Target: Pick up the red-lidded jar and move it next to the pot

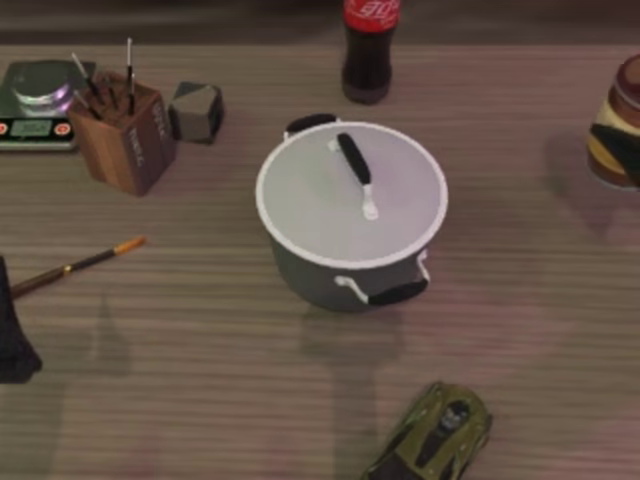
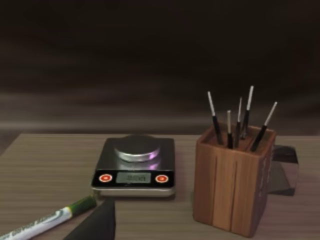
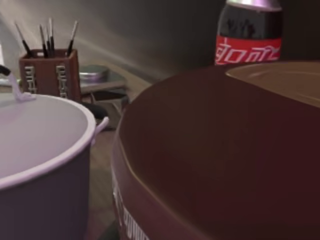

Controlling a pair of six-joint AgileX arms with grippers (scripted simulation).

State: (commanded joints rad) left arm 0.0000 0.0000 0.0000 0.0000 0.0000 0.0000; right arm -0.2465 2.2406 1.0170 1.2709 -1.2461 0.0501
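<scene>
The red-lidded jar (image 1: 618,125), with a dark red-brown lid and yellow label, is at the table's far right edge. Its shadow falls apart from it on the table, so it hangs in the air. Its lid (image 3: 220,150) fills the right wrist view at very close range, with my right gripper shut on the jar and its fingers hidden behind the jar. The grey pot (image 1: 350,215), with a pale white-rimmed lid and black handles, stands at the table's middle, left of the jar; its rim (image 3: 45,135) shows beside the lid. My left gripper (image 1: 15,330) is parked at the left edge, open and holding nothing.
A cola bottle (image 1: 368,50) stands behind the pot. A wooden pen holder (image 1: 125,130), a small scale (image 1: 40,100) and a grey block (image 1: 195,110) sit at the back left. A marker (image 1: 80,262) lies at the left. A green toy car (image 1: 435,435) is at the front.
</scene>
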